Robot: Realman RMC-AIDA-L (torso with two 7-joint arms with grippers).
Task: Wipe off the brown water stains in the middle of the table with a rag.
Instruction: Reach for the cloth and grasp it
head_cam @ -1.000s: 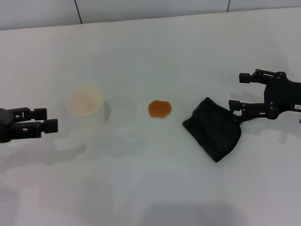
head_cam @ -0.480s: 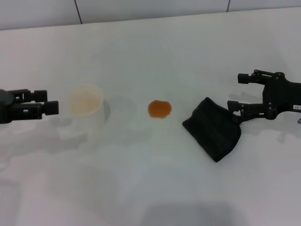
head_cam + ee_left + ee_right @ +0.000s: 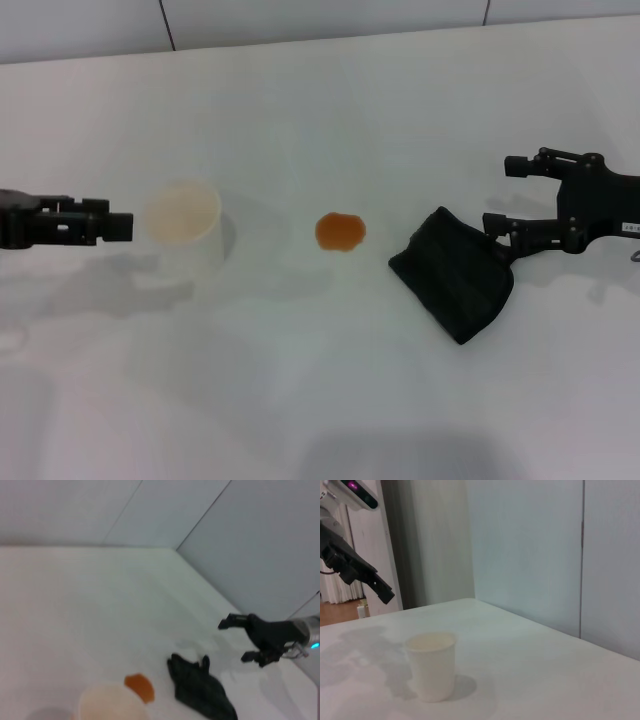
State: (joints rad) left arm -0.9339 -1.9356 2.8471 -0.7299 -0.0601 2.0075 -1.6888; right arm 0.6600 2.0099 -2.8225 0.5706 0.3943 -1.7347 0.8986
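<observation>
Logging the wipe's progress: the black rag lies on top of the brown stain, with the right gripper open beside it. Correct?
Not quite. In the head view the rag lies apart from the brown stain, toward the robot's right, with bare table between them. The stain is uncovered. The right gripper is indeed open beside the rag.

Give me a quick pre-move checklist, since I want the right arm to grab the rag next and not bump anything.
1. Right gripper open: ok, fingers spread wide.
2. Rag free of the gripper: ok, lower finger at its edge, not clamped.
3. Brown water stains uncovered: ok, unwiped, apart from the rag.
4. Paper cup off the wipe path: ok, upright beyond the stain.
5. Left gripper clear of the stain: ok, beside the cup.
6. Cup contents: cannot tell.
</observation>
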